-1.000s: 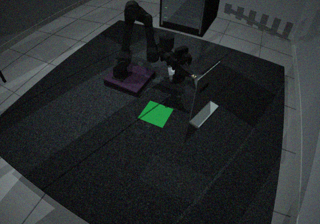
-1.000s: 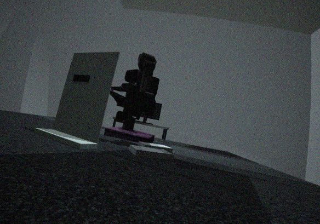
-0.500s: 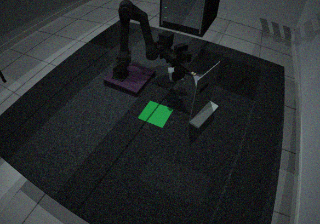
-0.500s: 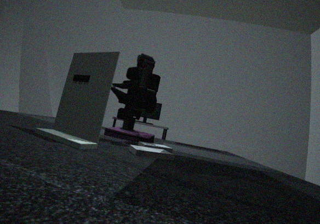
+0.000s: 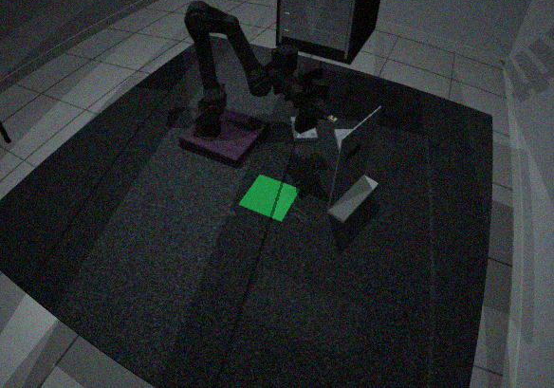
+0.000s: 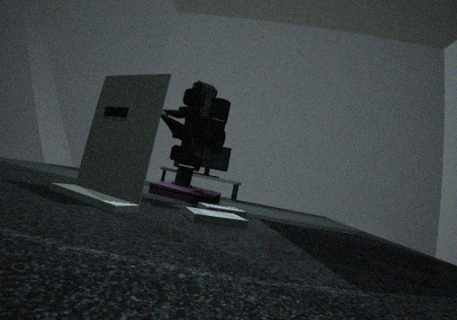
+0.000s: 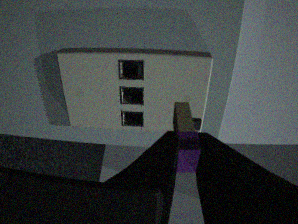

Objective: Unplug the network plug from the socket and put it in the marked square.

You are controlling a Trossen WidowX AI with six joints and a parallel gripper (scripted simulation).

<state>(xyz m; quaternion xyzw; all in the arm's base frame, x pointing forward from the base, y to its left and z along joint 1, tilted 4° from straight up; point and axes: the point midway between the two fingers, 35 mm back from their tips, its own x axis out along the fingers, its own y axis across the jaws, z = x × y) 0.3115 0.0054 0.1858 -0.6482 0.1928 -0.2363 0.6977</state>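
Note:
The upright panel [image 5: 352,172] [image 6: 121,149] [image 7: 90,90] shows several dark square openings in the wrist view. My gripper [image 5: 325,116] [image 6: 163,113] [image 7: 186,142] is shut on the network plug [image 5: 333,119] [image 7: 188,157], which has a purple body and a tan-gold front end. The plug is out of the panel, in front of its face and right of the column of openings in the wrist view. The thin tab cannot be made out. The marked green square [image 5: 263,193] lies flat on the table, below and left of the gripper in the top view, with nothing on it.
The panel has a pale foot [image 5: 353,200] [image 6: 88,195]. Pale flat blocks [image 5: 305,134] [image 6: 217,215] lie low near the panel. The arm stands on a purple base [image 5: 223,140] [image 6: 172,189]. A dark cabinet [image 5: 315,17] stands beyond the table.

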